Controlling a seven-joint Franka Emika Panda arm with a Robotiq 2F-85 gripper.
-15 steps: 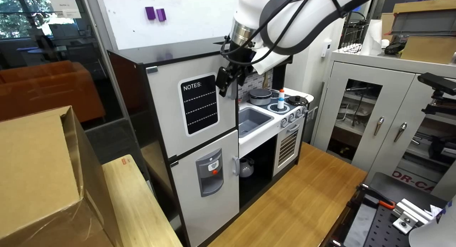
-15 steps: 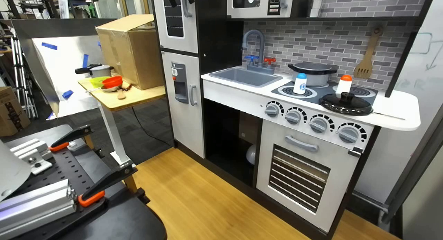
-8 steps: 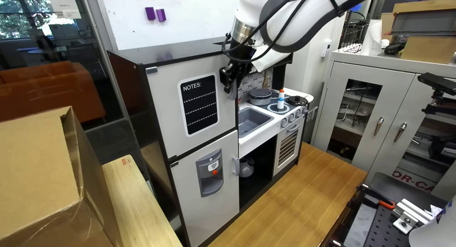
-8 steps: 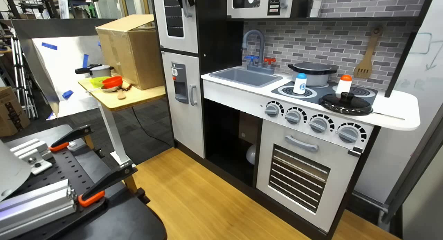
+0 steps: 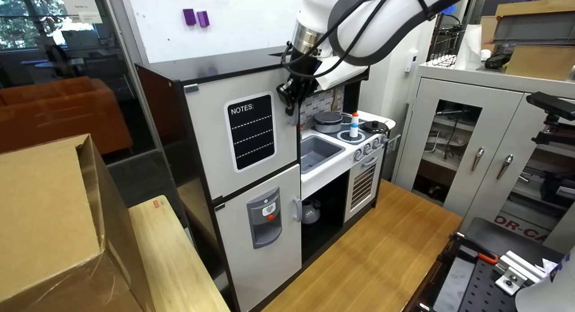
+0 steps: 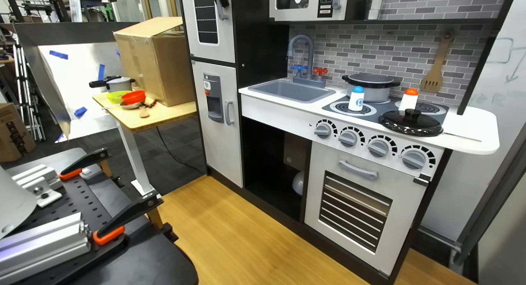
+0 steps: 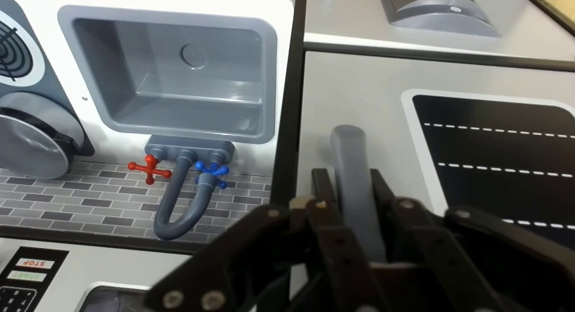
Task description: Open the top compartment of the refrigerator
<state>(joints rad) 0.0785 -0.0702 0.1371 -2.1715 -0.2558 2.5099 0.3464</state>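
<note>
Jaws narrowed, partly hiding handle [image 7: 357, 190].

The black refrigerator [image 5: 242, 188] stands upright at the wooden surface's edge [image 6: 197, 188]. Its top compartment [image 5: 242, 134] — white, NOTES-panelled — is closed.

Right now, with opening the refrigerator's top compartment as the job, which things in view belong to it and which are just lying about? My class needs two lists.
Belongs to the job:
refrigerator
top compartment
its grey handle
pincer, straddling that handle

Just lying about:
cardboard box
red bowl
green bowl
black lid
blue-topped shaker
orange-topped shaker
</note>
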